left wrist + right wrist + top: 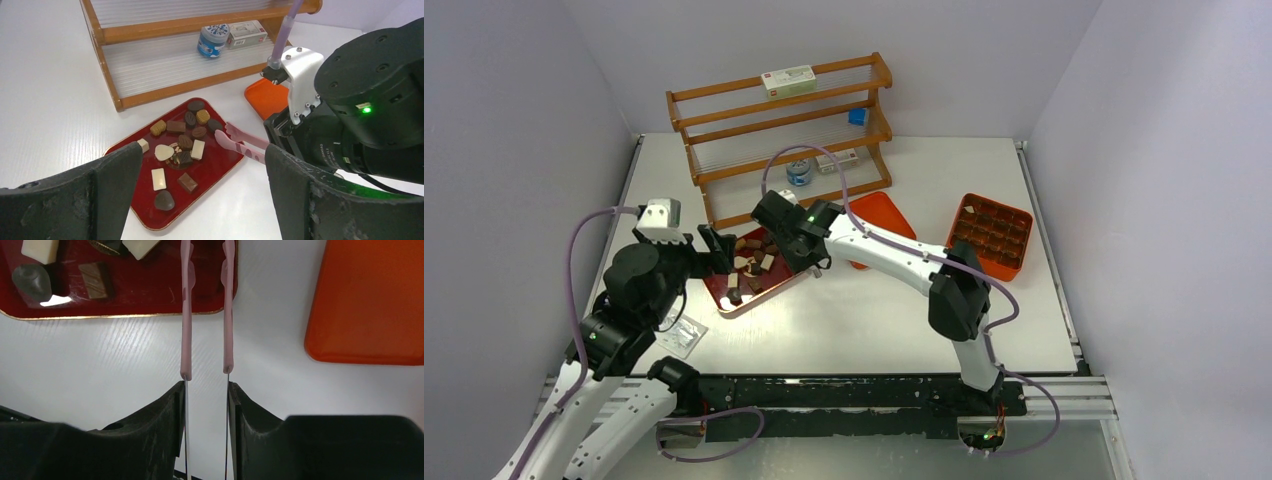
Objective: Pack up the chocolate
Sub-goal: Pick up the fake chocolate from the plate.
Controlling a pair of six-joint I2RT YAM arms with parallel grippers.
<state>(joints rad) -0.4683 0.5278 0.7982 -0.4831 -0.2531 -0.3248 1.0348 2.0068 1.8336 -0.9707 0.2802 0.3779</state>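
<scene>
Chocolate (198,149) lies on red tray (212,170), apparently just beyond right claw's (206,390) tongs (186,330).

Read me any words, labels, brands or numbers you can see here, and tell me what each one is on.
Nothing is legible.
Box on the top shelf: red mark, print too small.
Box on the lower shelf: red logo, print blurred.
Jar: blue patterned label, no readable words.
Right arm: white print, too small.
Tray emblem: mostly hidden under chocolate.
</scene>
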